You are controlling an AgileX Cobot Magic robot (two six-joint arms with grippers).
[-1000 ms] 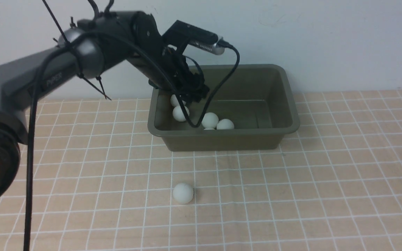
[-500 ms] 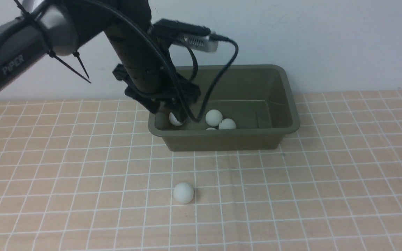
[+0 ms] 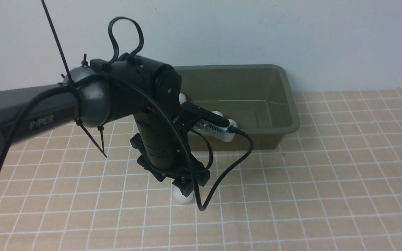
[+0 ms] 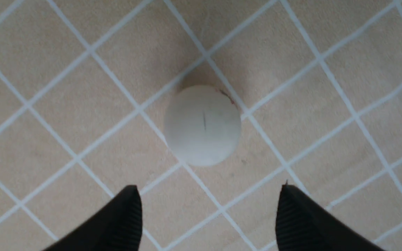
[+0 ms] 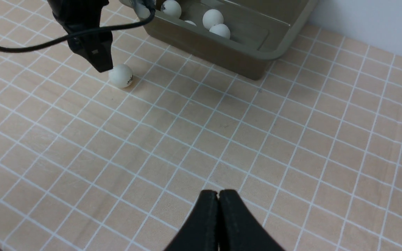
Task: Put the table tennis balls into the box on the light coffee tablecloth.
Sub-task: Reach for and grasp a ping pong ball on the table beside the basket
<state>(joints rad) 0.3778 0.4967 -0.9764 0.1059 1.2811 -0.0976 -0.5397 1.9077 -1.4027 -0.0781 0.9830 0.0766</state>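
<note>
Loose ball: one small matte white table tennis ball (image 3: 181, 197) on the light peach-tan grid-lined cloth (image 3: 326, 195), lower centre of the front view, near the olive-green plastic tub (image 3: 284, 115) but apart from its front wall.
Left hand: black left hand (image 4: 208, 209) directly above the loose ball, fingertips (image 4: 127, 209) spread wide with bare cloth between them, gripping nothing; ball not touched in the wrist view.
Tub: upper centre of the front view, back rim close to the white wall (image 3: 326, 35); several white balls (image 5: 212, 18) lie at its left end.
Right hand: right hand (image 5: 217, 209) pressed closed, nothing held, high over the surface.
Open room: bare cloth across the right half of the front view.
</note>
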